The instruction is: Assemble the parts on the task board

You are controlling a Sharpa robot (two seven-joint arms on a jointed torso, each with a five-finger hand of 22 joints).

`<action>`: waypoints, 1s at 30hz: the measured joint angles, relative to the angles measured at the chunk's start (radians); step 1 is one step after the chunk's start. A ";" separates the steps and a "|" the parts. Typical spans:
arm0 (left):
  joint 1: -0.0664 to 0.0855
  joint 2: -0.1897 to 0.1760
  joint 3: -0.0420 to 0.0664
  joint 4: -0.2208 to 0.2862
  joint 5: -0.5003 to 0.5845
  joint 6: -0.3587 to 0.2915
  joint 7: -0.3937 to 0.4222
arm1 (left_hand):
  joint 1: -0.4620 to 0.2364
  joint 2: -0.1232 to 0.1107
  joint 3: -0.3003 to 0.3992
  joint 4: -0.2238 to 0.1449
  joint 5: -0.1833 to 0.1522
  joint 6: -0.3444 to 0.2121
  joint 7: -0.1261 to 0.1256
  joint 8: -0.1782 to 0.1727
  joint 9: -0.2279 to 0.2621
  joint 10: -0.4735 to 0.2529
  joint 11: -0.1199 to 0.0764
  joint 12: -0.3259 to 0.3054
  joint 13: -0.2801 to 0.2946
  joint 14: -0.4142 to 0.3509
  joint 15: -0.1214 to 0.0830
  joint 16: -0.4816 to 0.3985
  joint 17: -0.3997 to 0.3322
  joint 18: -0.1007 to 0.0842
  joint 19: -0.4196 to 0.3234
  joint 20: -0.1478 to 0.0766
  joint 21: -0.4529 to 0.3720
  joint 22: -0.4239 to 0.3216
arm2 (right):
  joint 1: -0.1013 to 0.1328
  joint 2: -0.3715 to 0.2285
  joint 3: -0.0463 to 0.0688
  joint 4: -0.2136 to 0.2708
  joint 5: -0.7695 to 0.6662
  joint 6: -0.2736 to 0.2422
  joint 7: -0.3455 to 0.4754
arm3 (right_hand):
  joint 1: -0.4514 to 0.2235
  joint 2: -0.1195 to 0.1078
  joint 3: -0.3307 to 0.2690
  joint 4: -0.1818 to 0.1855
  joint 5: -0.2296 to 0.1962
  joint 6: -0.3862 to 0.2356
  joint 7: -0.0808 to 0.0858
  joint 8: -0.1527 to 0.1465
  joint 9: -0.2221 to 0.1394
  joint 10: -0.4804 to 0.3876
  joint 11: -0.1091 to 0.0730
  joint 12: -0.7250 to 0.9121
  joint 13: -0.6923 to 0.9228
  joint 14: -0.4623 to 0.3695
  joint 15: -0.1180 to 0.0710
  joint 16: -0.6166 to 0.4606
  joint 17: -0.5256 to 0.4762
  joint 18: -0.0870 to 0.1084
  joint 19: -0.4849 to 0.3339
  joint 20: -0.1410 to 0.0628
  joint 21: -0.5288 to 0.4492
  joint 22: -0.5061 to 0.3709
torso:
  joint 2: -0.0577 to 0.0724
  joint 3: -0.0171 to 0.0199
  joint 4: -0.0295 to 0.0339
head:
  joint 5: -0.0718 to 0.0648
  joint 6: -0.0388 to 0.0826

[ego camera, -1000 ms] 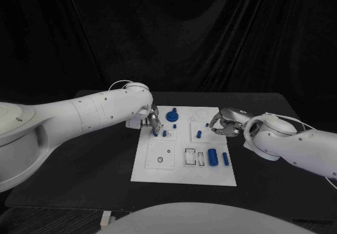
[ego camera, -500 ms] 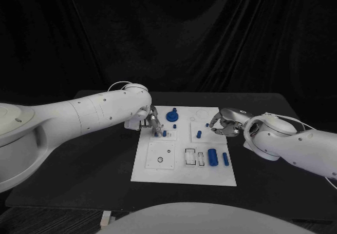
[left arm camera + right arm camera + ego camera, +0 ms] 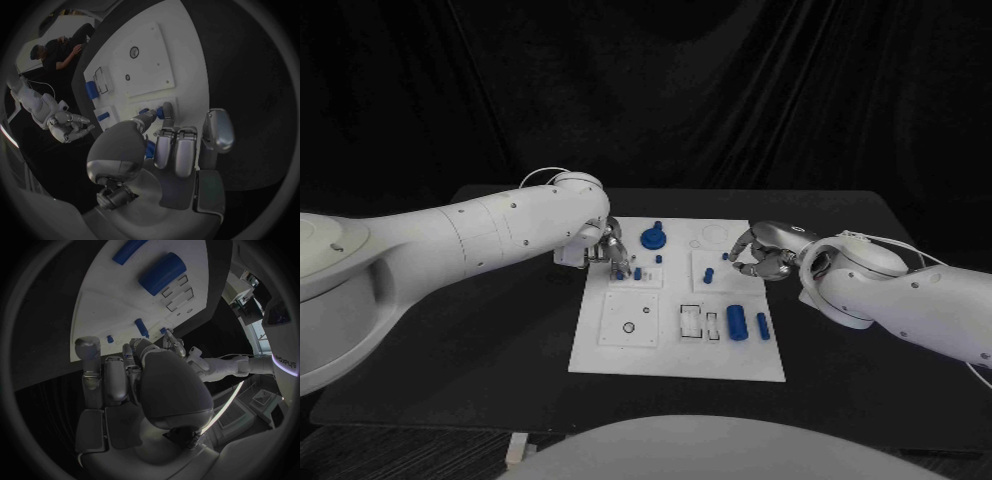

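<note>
I'm looking at the task board (image 3: 678,345), a flat white plate with outlined sockets, lying mid-table between my two hands. My left hand (image 3: 607,251) is hanging over the board's far left corner, fingers curled downward; a small blue peg (image 3: 165,110) is sitting right at its fingertips (image 3: 147,118), though I cannot tell whether they are pinching it. Just beside that hand a round blue knob (image 3: 655,239) is standing. My right hand (image 3: 762,256) is hovering at the board's right edge, fingers bunched together, gripping nothing I can see. Nearer me, a fat blue cylinder (image 3: 737,324) and a slim blue pin (image 3: 763,324) are lying side by side.
</note>
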State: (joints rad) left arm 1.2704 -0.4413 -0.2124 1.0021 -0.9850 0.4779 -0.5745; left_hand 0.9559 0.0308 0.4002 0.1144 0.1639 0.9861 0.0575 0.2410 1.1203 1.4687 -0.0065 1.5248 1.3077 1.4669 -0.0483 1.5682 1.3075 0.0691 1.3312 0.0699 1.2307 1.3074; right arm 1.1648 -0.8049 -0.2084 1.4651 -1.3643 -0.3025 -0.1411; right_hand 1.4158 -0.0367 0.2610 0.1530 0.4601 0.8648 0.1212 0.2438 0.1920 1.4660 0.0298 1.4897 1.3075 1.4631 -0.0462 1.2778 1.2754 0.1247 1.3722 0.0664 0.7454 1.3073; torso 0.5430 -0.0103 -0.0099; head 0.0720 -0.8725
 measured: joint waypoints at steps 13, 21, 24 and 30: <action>0.000 -0.001 0.000 -0.001 0.000 -0.004 0.000 | 0.007 0.014 -0.019 0.019 -0.007 -0.022 0.014 -0.066 -0.044 -0.004 0.014 0.000 0.000 -0.004 0.011 0.000 0.000 0.000 -0.007 0.007 -0.015 0.000 | 0.000 0.000 0.000 -0.001 0.000 0.001 0.000 | 0.000 0.000 0.000 0.000 0.000 0.000 0.000 0.000 0.000 0.000 0.000 0.000 0.000 0.000 0.000 0.000 0.000 0.000 0.000 0.000 0.000 0.001 | 0.000 0.0000 -0.0011 | 0.006 0.000; 0.000 -0.004 0.000 0.000 0.000 -0.016 0.001 | -0.061 0.001 -0.110 0.088 -0.094 -0.005 0.030 -0.106 -0.083 -0.004 0.021 -0.004 0.000 -0.002 0.020 0.000 0.000 0.000 -0.011 0.011 -0.015 0.000 | 0.000 0.000 0.000 -0.001 0.000 0.001 0.000 | 0.000 0.000 0.000 0.000 0.000 0.000 0.000 0.000 0.000 0.000 0.000 0.000 0.000 0.000 0.000 0.000 0.000 0.000 0.000 0.000 0.000 0.001 | 0.000 0.0002 -0.0011 | 0.007 0.000; 0.000 -0.007 0.000 -0.001 0.000 -0.020 0.001 | -0.080 0.002 -0.144 0.108 -0.107 -0.001 0.027 -0.117 -0.089 -0.004 0.021 -0.004 0.000 -0.002 0.020 0.000 0.000 0.000 -0.011 0.011 -0.015 0.000 | 0.000 0.000 0.000 -0.001 0.000 0.001 0.000 | 0.000 0.000 0.000 0.000 0.000 0.000 0.000 0.000 0.000 0.000 0.000 0.000 0.000 0.000 0.000 0.000 0.000 0.000 0.000 0.000 0.000 0.001 | 0.000 0.0002 -0.0011 | 0.008 0.000; 0.000 -0.012 0.000 -0.002 -0.001 -0.030 0.000 | -0.102 -0.003 -0.175 0.134 -0.109 0.002 0.030 -0.123 -0.093 -0.001 0.024 -0.004 0.000 -0.002 0.020 0.000 0.000 0.000 -0.008 0.013 -0.015 0.000 | 0.000 -0.001 0.000 -0.001 0.000 0.002 0.000 | 0.000 0.000 0.000 0.000 0.000 0.000 0.000 0.000 0.000 0.000 0.000 0.000 0.000 0.000 0.000 0.000 0.000 0.000 0.000 0.000 0.000 0.001 | 0.000 0.0002 -0.0006 | 0.009 0.000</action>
State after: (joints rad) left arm 1.2704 -0.4536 -0.2125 1.0004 -0.9864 0.4482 -0.5744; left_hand 0.8536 0.0282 0.2249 0.2484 0.0551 0.9882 0.0876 0.1180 1.0272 1.4680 0.0179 1.5208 1.3077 1.4651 -0.0284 1.5682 1.3074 0.0692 1.3228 0.0831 1.2153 1.3073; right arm 1.1647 -0.8056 -0.2085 1.4640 -1.3643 -0.3005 -0.1413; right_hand 1.4158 -0.0367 0.2610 0.1530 0.4601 0.8648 0.1211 0.2438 0.1919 1.4660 0.0298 1.4898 1.3074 1.4632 -0.0462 1.2778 1.2755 0.1247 1.3722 0.0664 0.7454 1.3079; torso 0.5433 -0.0101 -0.0105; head 0.0812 -0.8725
